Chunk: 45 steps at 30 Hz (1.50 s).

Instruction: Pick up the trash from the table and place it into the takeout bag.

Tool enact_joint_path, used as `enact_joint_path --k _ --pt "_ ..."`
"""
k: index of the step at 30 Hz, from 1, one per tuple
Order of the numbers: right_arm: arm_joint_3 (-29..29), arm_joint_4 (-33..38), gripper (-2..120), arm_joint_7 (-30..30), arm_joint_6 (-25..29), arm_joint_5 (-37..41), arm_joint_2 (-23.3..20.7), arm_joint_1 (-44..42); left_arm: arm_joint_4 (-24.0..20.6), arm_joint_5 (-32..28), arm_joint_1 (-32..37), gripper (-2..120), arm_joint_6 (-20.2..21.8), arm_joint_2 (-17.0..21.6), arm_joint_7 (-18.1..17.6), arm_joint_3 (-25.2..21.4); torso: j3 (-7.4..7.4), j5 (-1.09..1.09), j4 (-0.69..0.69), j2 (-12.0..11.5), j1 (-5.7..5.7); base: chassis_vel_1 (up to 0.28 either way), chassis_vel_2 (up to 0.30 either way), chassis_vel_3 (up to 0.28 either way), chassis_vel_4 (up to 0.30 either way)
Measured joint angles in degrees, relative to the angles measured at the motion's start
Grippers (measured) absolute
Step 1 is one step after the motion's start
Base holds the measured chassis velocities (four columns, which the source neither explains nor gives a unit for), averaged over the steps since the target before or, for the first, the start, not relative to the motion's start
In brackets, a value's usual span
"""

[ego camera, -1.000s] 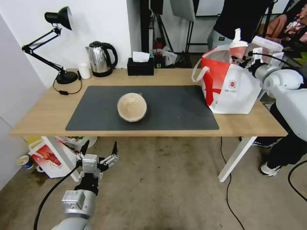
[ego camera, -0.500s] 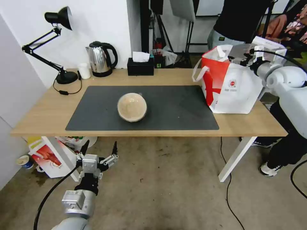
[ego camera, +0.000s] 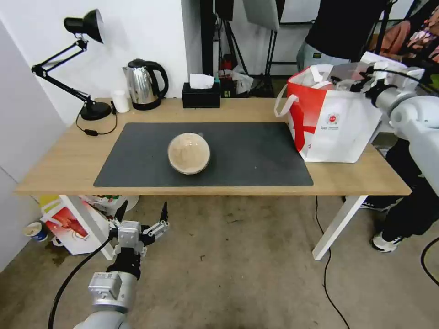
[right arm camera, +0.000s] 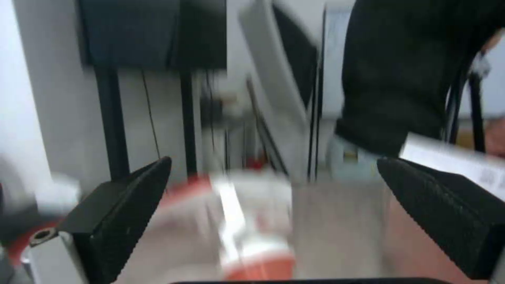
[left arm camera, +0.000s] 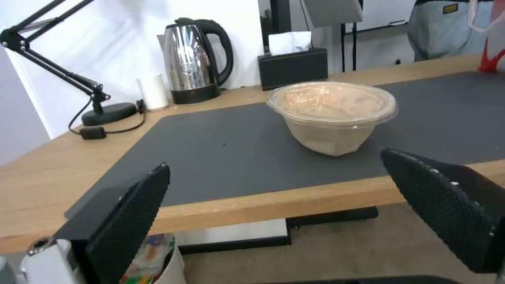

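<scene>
Gone from above the takeout bag (ego camera: 336, 121) is the red cup that the right gripper (ego camera: 354, 82) held up a second ago; that gripper now sits at the bag's open mouth with nothing visible between its fingers. In the right wrist view its two black fingers (right arm camera: 126, 213) stand wide apart, and a blurred white-and-red shape lies below them inside the bag.

Nearest the robot, the left gripper (ego camera: 141, 214) hangs low in front of the table (ego camera: 59, 160), below its front edge and above the floor, just as it was before. Its fingers (left arm camera: 131, 213) are spread wide and hold nothing.

On the table, the dark grey mat (ego camera: 256, 155) covers the middle of the light-wood top. The tan-filled bowl (ego camera: 189, 153) with its clear domed lid stands upright near the centre of the mat, well apart from both grippers. In the left wrist view the same bowl (left arm camera: 332, 114) sits just past the mat's near edge.

To the right, the takeout bag stands upright at the table's right end, its base touching the mat's right edge, its red round logo facing the robot.

Along the far edge stand a black desk lamp (ego camera: 84, 68), a small white cup (ego camera: 120, 101), a steel kettle (ego camera: 144, 84) and a black tissue box (ego camera: 201, 93).
</scene>
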Motion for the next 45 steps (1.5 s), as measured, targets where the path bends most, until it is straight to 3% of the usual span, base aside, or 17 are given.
enact_joint_path --k 6,10,12,15,17,21,30,33,37,45 --pt "5.8 9.3 100 4.8 7.1 4.8 -0.9 -7.0 0.0 0.0 0.0 100 0.0 0.0 0.0 0.0 0.0 0.01 0.0 0.0 -0.01 0.0 0.0 0.0 0.0" --pt "11.9 19.0 100 7.8 12.2 7.0 -1.6 -14.1 0.0 0.0 0.0 100 0.0 0.0 0.0 0.0 0.0 0.0 0.01 0.0 -0.02 0.0 0.0 0.0 0.0" --pt "11.9 19.0 100 7.8 12.2 7.0 -1.6 -14.1 0.0 0.0 0.0 100 0.0 0.0 0.0 0.0 0.0 0.0 0.01 0.0 -0.02 0.0 0.0 0.0 0.0" --pt "20.9 30.9 100 10.3 14.1 7.5 -2.0 -25.1 0.0 0.0 0.0 100 0.0 0.0 0.0 0.0 -0.01 -0.02 0.0 0.0 -0.01 0.0 0.0 0.0 0.0" --pt "22.7 33.5 100 10.7 14.4 7.4 -1.9 -27.9 0.0 0.0 0.0 100 0.0 0.0 0.0 0.0 -0.01 0.0 -0.05 0.0 -0.01 0.0 0.0 0.0 0.0" --pt "25.9 39.8 100 12.1 16.1 5.3 -0.9 -34.0 0.0 0.0 0.0 100 0.0 0.0 0.0 0.0 -0.01 -0.01 0.01 0.0 -0.01 0.0 0.0 0.0 0.0" --pt "29.2 52.4 100 13.8 19.2 -6.3 7.0 -48.9 0.0 0.0 0.0 100 0.0 0.0 0.0 0.0 -0.01 0.0 0.0 0.0 -0.01 0.0 0.0 0.0 0.0" --pt "28.0 55.8 100 13.7 20.5 -13.5 12.1 -55.4 0.0 0.0 0.0 100 0.0 0.0 0.0 0.0 -0.01 0.01 0.0 0.0 -0.01 0.0 0.0 0.0 0.0" --pt "26.4 58.0 100 12.8 21.6 -19.4 17.3 -60.3 0.0 0.0 0.0 100 0.0 0.0 0.0 0.0 0.0 -0.01 0.0 0.0 -0.01 0.0 0.0 0.0 0.0" --pt "25.7 59.4 100 12.1 23.5 -25.9 22.5 -65.4 0.0 0.0 0.0 100 0.0 0.0 0.0 0.0 0.0 -0.01 0.01 0.0 0.0 0.0 0.0 0.0 0.0"
